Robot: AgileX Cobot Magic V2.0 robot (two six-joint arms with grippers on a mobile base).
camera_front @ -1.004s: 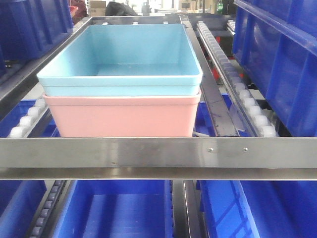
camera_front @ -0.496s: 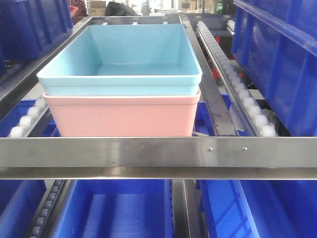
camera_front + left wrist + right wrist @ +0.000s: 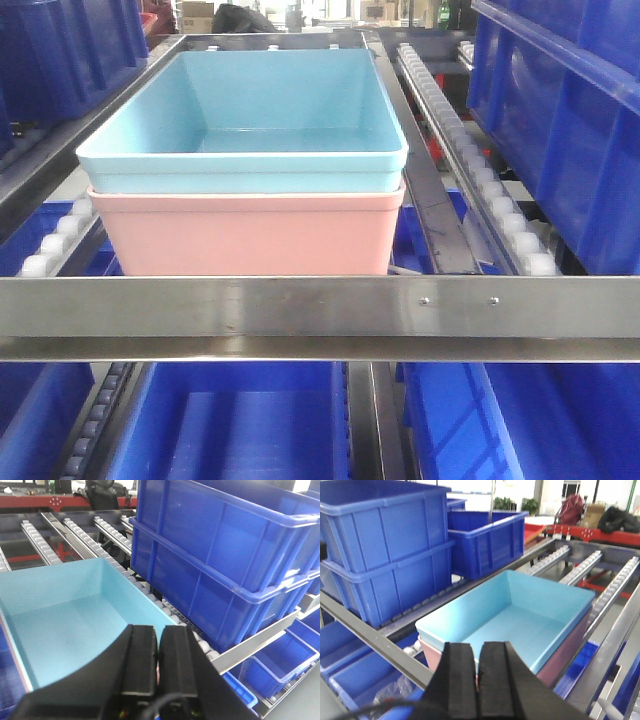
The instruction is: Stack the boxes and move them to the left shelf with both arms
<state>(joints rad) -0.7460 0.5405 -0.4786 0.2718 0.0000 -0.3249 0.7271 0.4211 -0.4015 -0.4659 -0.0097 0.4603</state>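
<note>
Fingers (image 3: 150, 650) pressed together above blue box (image 3: 65, 625)

- This looks like a warehouse or factory floor.
- Steel racks with white roller tracks (image 3: 500, 215) stand in rows.
- Large dark blue bins (image 3: 220, 555) are stacked on them.

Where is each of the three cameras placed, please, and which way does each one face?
Front view: sits low before the shelf bar, looking straight at the blue box nested in the pink box; no robot parts show.
Left wrist view: above the left claw, shut, looking across the blue box toward big blue bins.
Right wrist view: above the right claw, shut, facing both boxes from the other side.
All views share the blue box.
</note>
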